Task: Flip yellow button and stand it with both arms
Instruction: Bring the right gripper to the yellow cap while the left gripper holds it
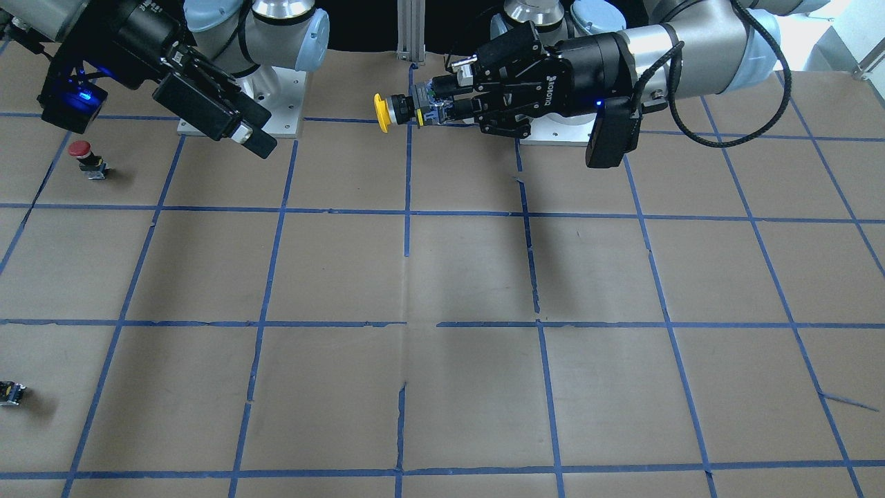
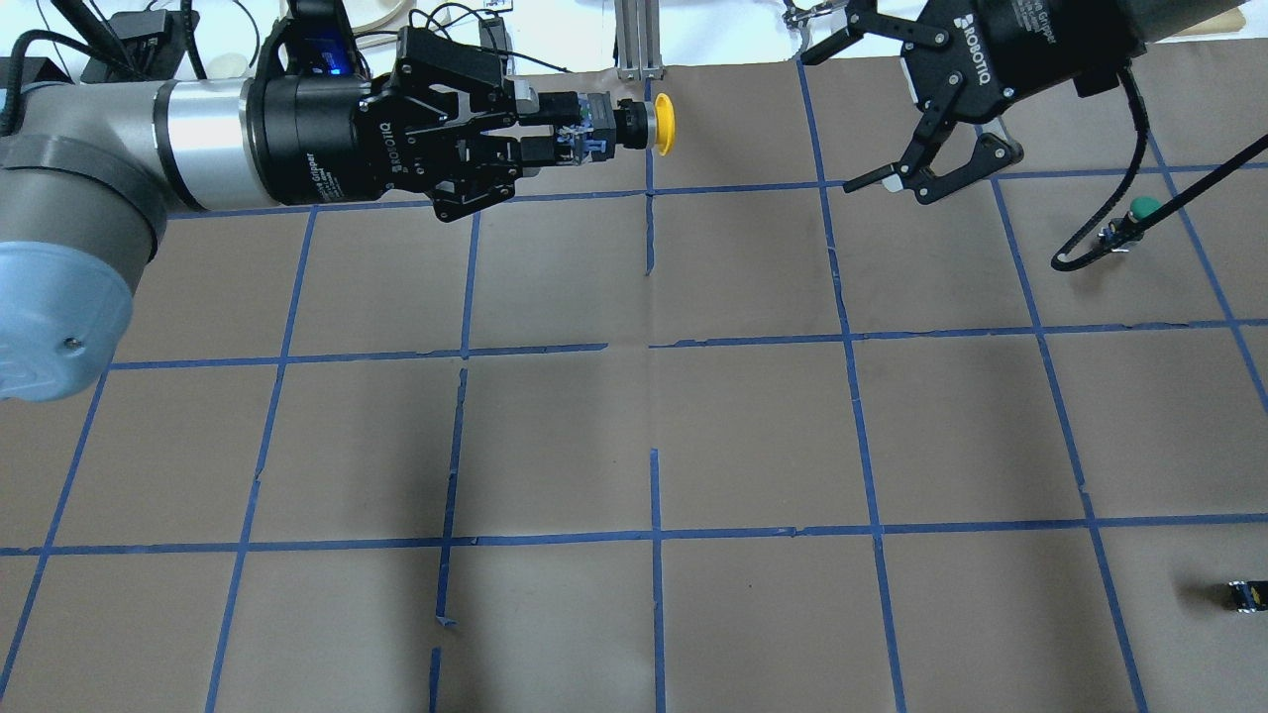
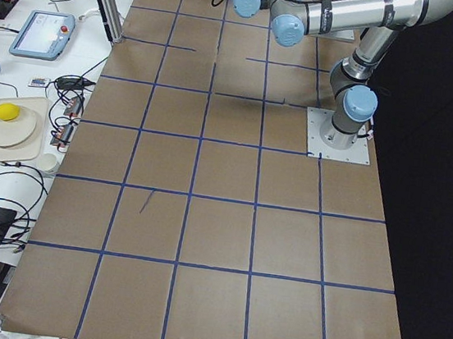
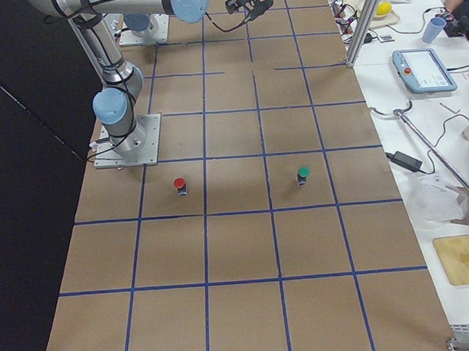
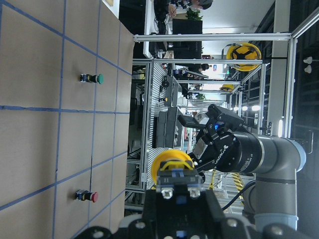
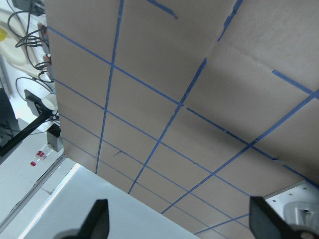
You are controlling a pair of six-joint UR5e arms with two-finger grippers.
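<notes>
My left gripper is shut on the black body of the yellow button and holds it level, high above the table's far side. The cap points sideways toward my right gripper, which is open and empty a short gap away. In the front-facing view the yellow button sticks out of the left gripper, and the right gripper shows edge-on. The left wrist view shows the yellow cap beyond the jaws. The right wrist view shows its own fingertips spread wide over bare table.
A red-capped button stands on the table on the robot's right. A green-capped button stands under the right arm's cable. The red-capped button's body shows at the right edge of the top view. Brown paper with blue tape lines covers the table.
</notes>
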